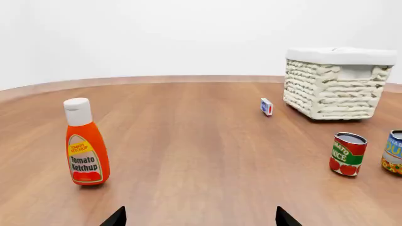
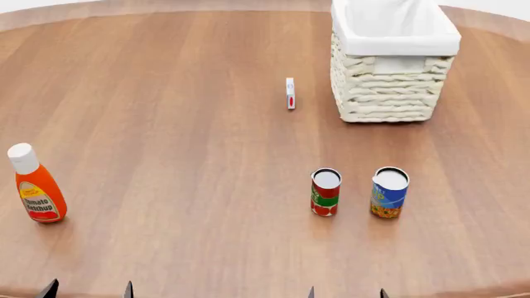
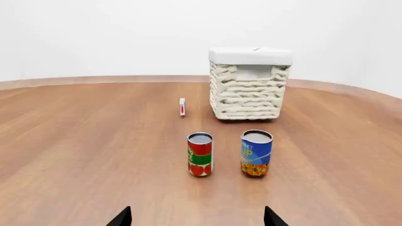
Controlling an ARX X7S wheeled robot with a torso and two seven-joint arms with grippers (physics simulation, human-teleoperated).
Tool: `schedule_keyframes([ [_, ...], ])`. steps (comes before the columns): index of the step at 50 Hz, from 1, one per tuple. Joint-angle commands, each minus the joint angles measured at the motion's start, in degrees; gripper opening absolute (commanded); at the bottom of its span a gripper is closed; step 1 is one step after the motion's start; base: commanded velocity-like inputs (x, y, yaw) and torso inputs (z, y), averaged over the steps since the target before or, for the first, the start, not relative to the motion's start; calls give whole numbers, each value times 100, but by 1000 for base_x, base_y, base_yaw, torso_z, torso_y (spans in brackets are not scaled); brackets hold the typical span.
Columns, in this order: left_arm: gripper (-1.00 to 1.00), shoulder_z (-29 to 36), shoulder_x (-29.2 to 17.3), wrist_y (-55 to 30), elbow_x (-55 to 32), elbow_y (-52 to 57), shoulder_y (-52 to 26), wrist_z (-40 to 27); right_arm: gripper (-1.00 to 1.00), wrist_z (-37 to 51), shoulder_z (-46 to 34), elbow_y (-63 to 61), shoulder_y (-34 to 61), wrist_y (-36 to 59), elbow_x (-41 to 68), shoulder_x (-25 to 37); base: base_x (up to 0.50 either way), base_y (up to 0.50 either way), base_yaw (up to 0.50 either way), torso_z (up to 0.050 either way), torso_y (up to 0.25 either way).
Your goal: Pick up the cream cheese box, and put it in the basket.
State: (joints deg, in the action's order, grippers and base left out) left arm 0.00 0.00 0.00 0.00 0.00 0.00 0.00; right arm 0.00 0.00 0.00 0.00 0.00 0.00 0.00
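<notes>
In the head view, the tomato ketchup bottle [image 2: 35,185] stands upright at the far left of the round wooden table [image 2: 182,124], orange with a white cap. At the lower left edge of the frame the left gripper [image 2: 87,289] shows only two dark fingertips, set well apart and holding nothing. Just right of centre in the upper half, the cream cheese box [image 2: 290,93] stands on edge on the table — thin, white, with blue print and a red oval mark — beside the basket [image 2: 389,93] but not touching it. The woven wicker basket, with its white cloth liner folded over the rim, fills the upper right. Lower down, right of centre, a red-and-green tomato can [image 2: 326,192] and a blue can [image 2: 389,192] stand upright side by side, close but apart. At the bottom edge below them the right gripper [image 2: 345,292] also shows two spread fingertips — nothing between them.
</notes>
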Motion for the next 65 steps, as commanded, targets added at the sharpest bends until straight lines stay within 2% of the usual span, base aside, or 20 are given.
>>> schedule_keyframes([
  [1, 100, 79, -72, -103, -72, 124, 22, -81, 100, 307, -308, 27, 16, -24, 250, 250, 0, 0, 0, 0, 0],
  [15, 100, 373, -268, 142, -312, -131, 7, -363, 100, 554, -619, 233, -9, -343, 96, 369, 0, 0, 0, 0, 0],
  [16, 100, -177, -148, -1955, -206, -2578, -2578, -104, 100, 383, -662, 23, -90, -687, -701, 115, 0, 0, 0, 0, 0],
  [17, 100, 47, -90, -1095, -117, -1719, -1719, -154, 100, 223, -226, 134, 53, -57, 43, 159, 0, 0, 0, 0, 0],
  [18, 100, 11, -54, -236, -102, -859, -859, -97, 100, 235, -239, 117, 45, -47, 72, 182, 0, 0, 0, 0, 0],
  [19, 100, 67, -96, 42, -123, 0, 0, -124, 100, 257, -257, 118, 42, -55, 83, 198, 0, 0, 0, 0, 0],
  [20, 100, 110, -123, 68, -124, 299, 233, -163, 100, 276, -273, 120, 38, -60, 97, 211, 0, 0, 0, 0, 0],
  [42, 100, 359, -351, 344, -514, 571, 626, -498, 100, 535, -486, 206, 90, -53, 367, 388, 0, 0, 0, 0, 0],
  [51, 100, 558, -302, 908, -152, 1394, 1666, -995, 100, 652, -418, -72, 55, 83, 615, 429, 0, 0, 0, 0, 0],
  [65, 100, 775, -445, 1034, -123, 1352, 1663, -1135, 100, 761, -518, -34, 66, 37, 693, 512, 0, 0, 0, 0, 0],
])
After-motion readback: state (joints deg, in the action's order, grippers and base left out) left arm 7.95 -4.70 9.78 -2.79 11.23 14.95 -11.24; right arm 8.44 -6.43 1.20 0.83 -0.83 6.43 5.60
